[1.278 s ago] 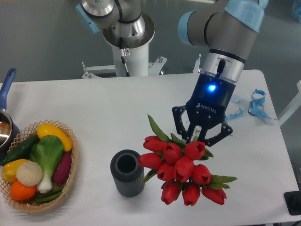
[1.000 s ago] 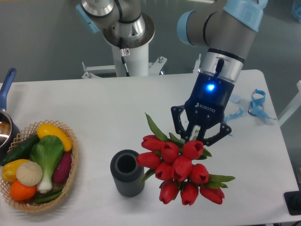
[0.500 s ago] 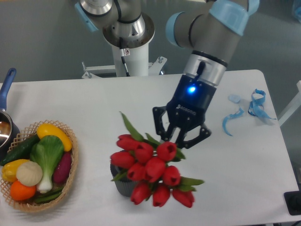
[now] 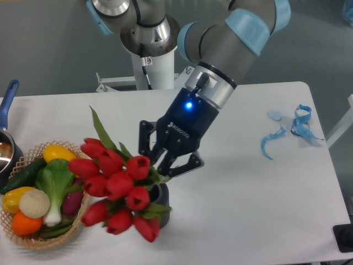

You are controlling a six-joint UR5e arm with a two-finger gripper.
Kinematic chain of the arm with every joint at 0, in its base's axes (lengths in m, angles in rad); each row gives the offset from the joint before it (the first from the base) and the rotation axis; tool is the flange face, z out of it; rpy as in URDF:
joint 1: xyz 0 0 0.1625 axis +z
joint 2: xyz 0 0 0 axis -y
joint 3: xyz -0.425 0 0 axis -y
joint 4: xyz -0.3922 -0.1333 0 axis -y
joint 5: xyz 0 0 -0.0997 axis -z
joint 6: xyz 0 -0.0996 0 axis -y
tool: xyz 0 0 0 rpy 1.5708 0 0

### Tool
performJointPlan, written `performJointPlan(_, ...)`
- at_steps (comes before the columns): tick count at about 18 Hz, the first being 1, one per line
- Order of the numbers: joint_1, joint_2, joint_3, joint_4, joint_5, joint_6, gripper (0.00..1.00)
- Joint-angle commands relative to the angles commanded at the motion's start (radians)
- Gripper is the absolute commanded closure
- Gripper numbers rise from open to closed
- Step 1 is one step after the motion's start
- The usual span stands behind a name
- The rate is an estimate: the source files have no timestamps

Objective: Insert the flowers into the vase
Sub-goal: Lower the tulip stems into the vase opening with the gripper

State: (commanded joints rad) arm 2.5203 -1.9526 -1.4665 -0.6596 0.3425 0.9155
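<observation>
Gripper (image 4: 165, 161) pinching flowers (image 4: 118, 187) by the stems near the table's front edge, blooms leaning left over vase (image 4: 160, 205), mostly hidden. Swing stems upright, centre over the mouth, then lower.

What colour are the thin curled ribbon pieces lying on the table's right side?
Light blue curled ribbon pieces on the white table, clearest in the fixed camera view.

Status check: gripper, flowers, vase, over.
Gripper shut on the flowers. Bunch tilted, blooms out left of the vase, which they mostly hide. Stems not visibly in the mouth. Wicker basket close beside the blooms.
</observation>
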Motion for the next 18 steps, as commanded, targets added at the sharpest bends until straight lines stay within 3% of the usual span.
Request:
performJointPlan(4, -0.014, -0.022, -0.014, 0.002, -0.063, 0.045, 1.00)
performJointPlan(9, -0.008, -0.029, -0.080, 0.002, -0.129, 0.098, 1.00)
performJointPlan(18, 0.025, -0.058, -0.097, 0.002, -0.163, 0.106, 1.00)
